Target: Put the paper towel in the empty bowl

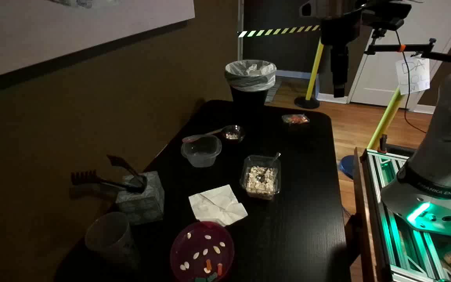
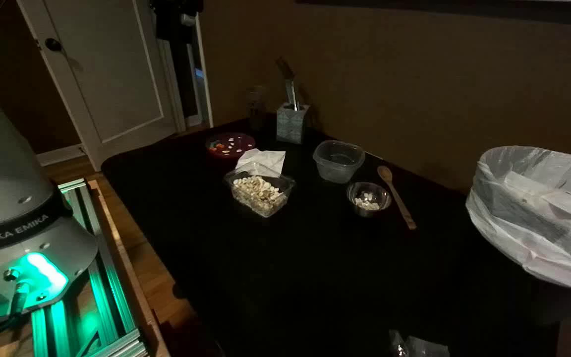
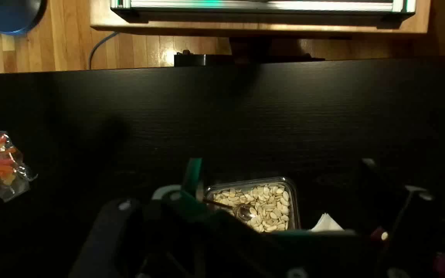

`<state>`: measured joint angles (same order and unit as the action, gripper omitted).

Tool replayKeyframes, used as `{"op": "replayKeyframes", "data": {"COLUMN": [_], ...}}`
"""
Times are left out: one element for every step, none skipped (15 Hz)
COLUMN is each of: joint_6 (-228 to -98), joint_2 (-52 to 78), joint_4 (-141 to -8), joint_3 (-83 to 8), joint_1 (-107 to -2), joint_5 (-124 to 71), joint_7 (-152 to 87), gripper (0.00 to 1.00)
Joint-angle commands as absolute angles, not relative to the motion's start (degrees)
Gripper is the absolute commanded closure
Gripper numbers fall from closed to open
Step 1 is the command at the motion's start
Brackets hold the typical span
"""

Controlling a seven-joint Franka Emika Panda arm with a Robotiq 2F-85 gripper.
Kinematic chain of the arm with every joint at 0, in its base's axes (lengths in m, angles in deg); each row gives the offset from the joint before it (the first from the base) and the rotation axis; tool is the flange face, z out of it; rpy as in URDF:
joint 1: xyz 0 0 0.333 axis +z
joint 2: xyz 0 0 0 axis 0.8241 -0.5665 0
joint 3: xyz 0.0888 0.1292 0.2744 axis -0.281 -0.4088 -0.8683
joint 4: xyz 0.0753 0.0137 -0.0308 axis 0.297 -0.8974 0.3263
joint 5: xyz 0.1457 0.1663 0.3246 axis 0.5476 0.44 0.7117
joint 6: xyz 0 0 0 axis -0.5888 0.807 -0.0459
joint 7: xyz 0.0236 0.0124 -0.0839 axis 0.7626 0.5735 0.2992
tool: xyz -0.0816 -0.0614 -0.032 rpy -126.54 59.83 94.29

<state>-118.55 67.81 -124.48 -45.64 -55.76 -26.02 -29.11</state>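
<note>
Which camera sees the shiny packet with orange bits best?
The wrist view: the packet shows nearly whole there, its red and orange colours clear. Both exterior views show less: a small packet, or clear wrapping cut by the bottom edge.

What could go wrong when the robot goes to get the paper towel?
The gripper might bump the seed box or purple bowl, since the towel lies close to both, and seeds could spill.
It might also catch the spoon sticking out of the seed box and flick seeds about.
The towel looks thin and lies spread on the table, so it could be tricky to pinch.
</note>
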Motion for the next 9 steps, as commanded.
{"op": "replayKeyframes", "data": {"joint_6": [-118.5,-118.5,-118.5,-121.0,-123.5,-126.6,-130.3,-134.2,-137.7], "joint_2": [67.7,67.7,67.7,67.5,66.3,64.8,63.1,60.8,59.1], "joint_4": [-124.4,-124.4,-124.4,-124.8,-125.0,-125.2,-125.4,-125.4,-125.5], "joint_3": [-45.0,-45.0,-45.0,-45.7,-46.8,-48.3,-49.7,-51.5,-52.6], "joint_1": [-54.9,-54.9,-54.9,-54.2,-53.4,-52.8,-52.2,-52.0,-51.7], "joint_5": [-26.3,-26.3,-26.3,-25.8,-25.2,-25.4,-25.9,-27.2,-27.9], "joint_7": [-29.5,-29.5,-29.5,-29.9,-30.7,-31.9,-33.2,-34.8,-36.2], "gripper": [0.00,0.00,0.00,0.00,0.00,0.00,0.00,0.00,0.00]}}
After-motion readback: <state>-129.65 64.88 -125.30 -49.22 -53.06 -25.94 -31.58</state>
